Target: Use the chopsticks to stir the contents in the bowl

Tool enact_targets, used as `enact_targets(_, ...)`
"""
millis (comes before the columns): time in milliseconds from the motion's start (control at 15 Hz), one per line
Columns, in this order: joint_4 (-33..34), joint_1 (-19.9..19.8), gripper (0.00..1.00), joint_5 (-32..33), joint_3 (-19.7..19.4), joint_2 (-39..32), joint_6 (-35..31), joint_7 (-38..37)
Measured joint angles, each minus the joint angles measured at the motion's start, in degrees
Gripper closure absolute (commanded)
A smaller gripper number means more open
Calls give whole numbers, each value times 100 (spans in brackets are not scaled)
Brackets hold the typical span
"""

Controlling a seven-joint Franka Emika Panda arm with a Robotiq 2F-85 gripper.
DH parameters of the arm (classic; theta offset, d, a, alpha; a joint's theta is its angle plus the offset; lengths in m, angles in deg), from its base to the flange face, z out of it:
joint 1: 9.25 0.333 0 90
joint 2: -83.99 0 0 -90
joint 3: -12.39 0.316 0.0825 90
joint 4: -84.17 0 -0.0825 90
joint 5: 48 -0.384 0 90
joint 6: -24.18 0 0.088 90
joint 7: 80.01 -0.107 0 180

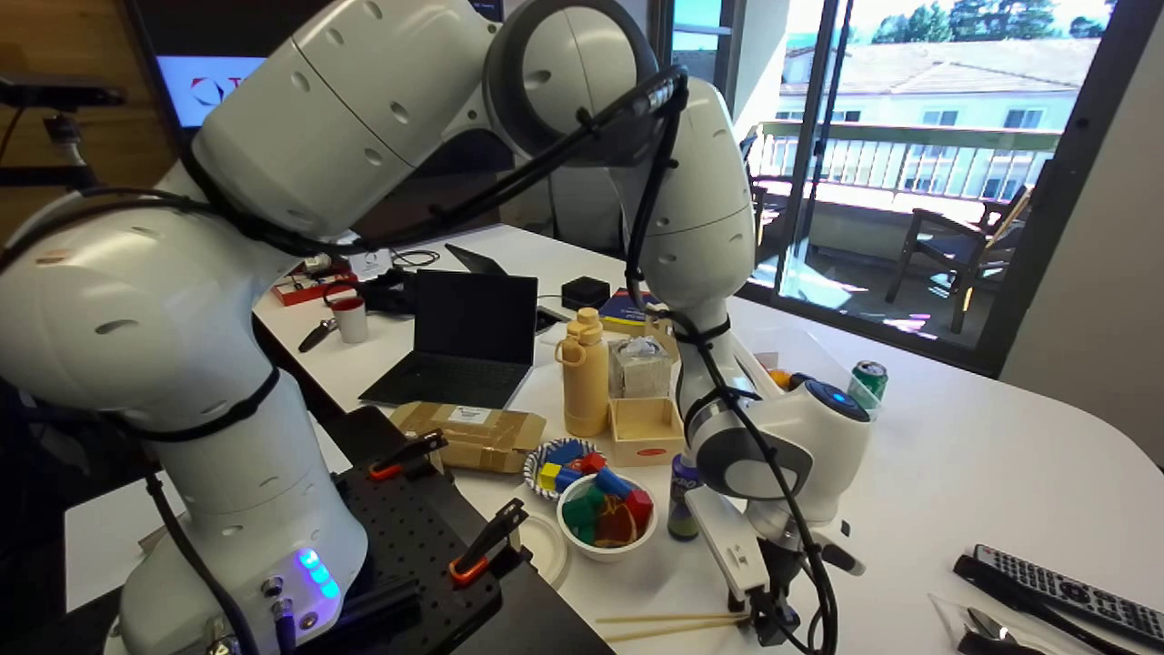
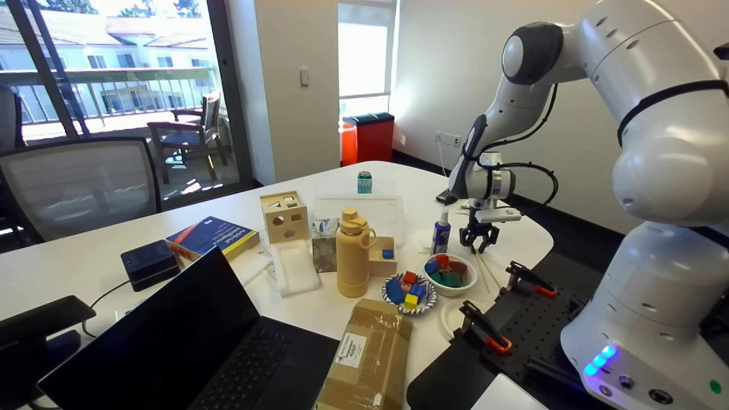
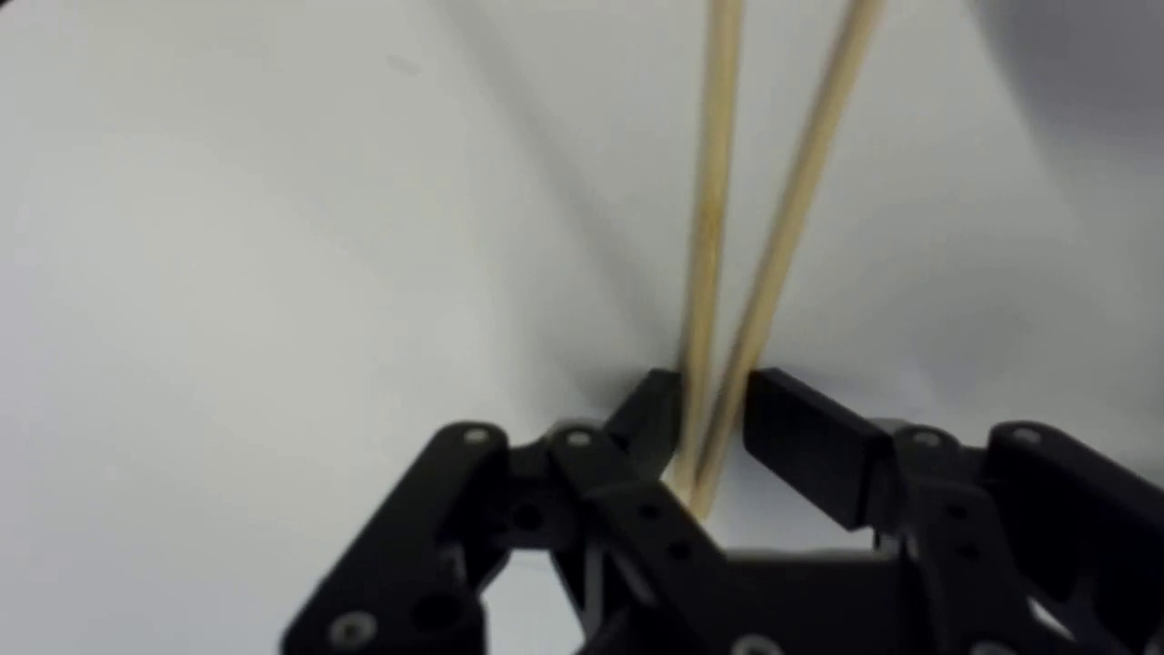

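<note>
The pincer (image 3: 714,400) is closing on the pair of chopsticks (image 3: 709,218) near one end, a black finger (image 3: 647,414) on either side of the wood, close to the rounded corner of the worktop (image 2: 524,246) on the robot's side; the free ends splay apart and point back toward the edge where the black mounting plate (image 2: 529,316) sits. So their long axis looks nearly flat and aims past the bowl (image 2: 455,291), which stands to one side of the sticks, along that same edge and away from the rounded corner. The next move likely calls for lifting, carrying them that way and tipping the free ends down over the rim. The sticks are slender, straight, pale wood; the bowl is round, white and smooth, its green, red and blue blocks (image 1: 609,509) hard-looking, likely to shift in lumps rather than swirl
</note>
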Motion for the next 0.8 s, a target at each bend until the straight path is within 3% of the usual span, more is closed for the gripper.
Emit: enact_targets(800, 1, -6, 96, -2, -101, 7, 39, -649)
